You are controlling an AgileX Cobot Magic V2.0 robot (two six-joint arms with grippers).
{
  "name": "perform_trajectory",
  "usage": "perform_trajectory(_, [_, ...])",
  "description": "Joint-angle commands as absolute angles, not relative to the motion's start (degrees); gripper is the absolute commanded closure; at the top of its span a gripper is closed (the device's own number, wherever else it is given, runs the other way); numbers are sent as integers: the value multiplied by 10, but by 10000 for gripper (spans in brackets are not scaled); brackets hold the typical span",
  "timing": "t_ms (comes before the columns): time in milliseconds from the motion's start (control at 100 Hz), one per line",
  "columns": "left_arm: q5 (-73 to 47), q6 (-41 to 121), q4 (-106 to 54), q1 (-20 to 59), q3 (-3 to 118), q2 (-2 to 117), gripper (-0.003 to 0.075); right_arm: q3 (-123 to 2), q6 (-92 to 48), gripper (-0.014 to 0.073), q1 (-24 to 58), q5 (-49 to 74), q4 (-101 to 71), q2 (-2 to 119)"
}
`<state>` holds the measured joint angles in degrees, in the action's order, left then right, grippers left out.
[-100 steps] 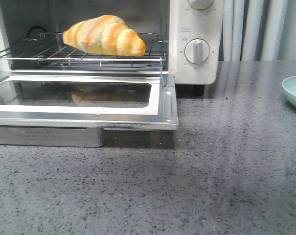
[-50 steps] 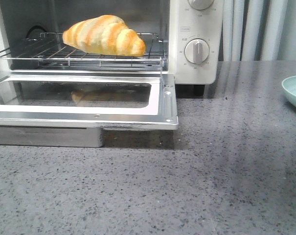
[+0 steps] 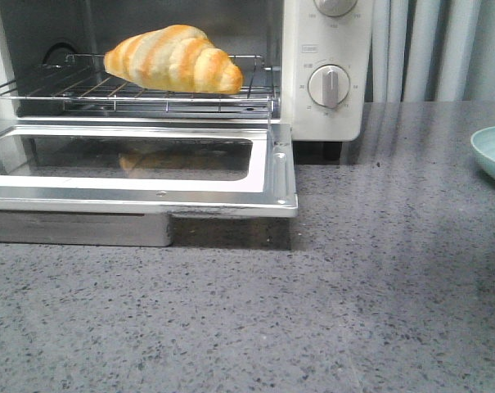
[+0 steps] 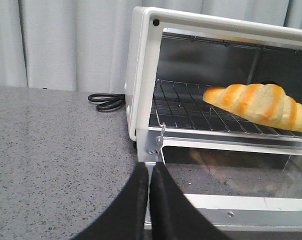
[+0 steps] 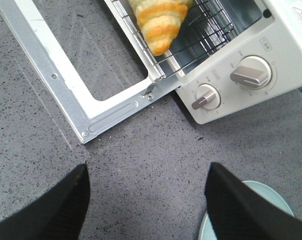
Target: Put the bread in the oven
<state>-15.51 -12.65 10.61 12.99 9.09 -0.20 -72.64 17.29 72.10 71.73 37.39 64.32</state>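
Observation:
The bread (image 3: 175, 60), a golden-orange roll with cream stripes, lies on the wire rack (image 3: 132, 94) inside the cream-white oven (image 3: 325, 49); it also shows as the bread (image 4: 255, 104) and the bread (image 5: 159, 20). The oven's glass door (image 3: 141, 168) hangs open and flat. My left gripper (image 4: 150, 167) is shut with nothing in it, low by the door's hinge corner. My right gripper (image 5: 148, 172) is open and empty above the countertop, in front of the oven's dials (image 5: 230, 85). Neither gripper appears in the front view.
A pale green dish (image 3: 492, 154) sits at the right edge of the speckled grey countertop (image 3: 312, 311), and its rim (image 5: 263, 192) shows beside my right finger. A black power cord (image 4: 107, 101) lies left of the oven. Curtains hang behind.

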Motion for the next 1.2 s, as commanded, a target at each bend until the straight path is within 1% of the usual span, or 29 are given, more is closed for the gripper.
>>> perform_trajectory(0, [-106, -128, 101, 127, 106, -12, 741, -738, 176, 149, 719, 736, 408, 632])
perform_trajectory(270, [-106, -128, 101, 127, 106, -12, 741, -738, 176, 151, 719, 722, 437, 632])
perform_trajectory(370, [-106, -128, 101, 127, 106, -12, 741, -738, 195, 204, 719, 706, 465, 632])
perform_trajectory(440, [-106, -128, 101, 127, 106, -12, 741, -738, 198, 298, 719, 705, 470, 629])
perform_trajectory(630, [-106, -128, 101, 127, 106, -12, 741, -728, 198, 643, 719, 691, 478, 598])
perform_trajectory(660, [-106, -128, 101, 127, 106, -12, 741, -724, 199, 669, 719, 690, 486, 589])
perform_trajectory(750, [-106, -128, 101, 127, 106, -12, 741, -700, 217, 662, 719, 686, 517, 567])
perform_trajectory(860, [-106, -128, 101, 127, 106, -12, 741, -654, 275, 662, 706, 684, 545, 527])
perform_trajectory(970, [-106, -128, 101, 127, 106, -12, 741, -593, 304, 662, 669, 656, 545, 473])
perform_trajectory(1190, [-106, -128, 101, 127, 106, -12, 741, -464, 305, 662, 577, 543, 502, 350])
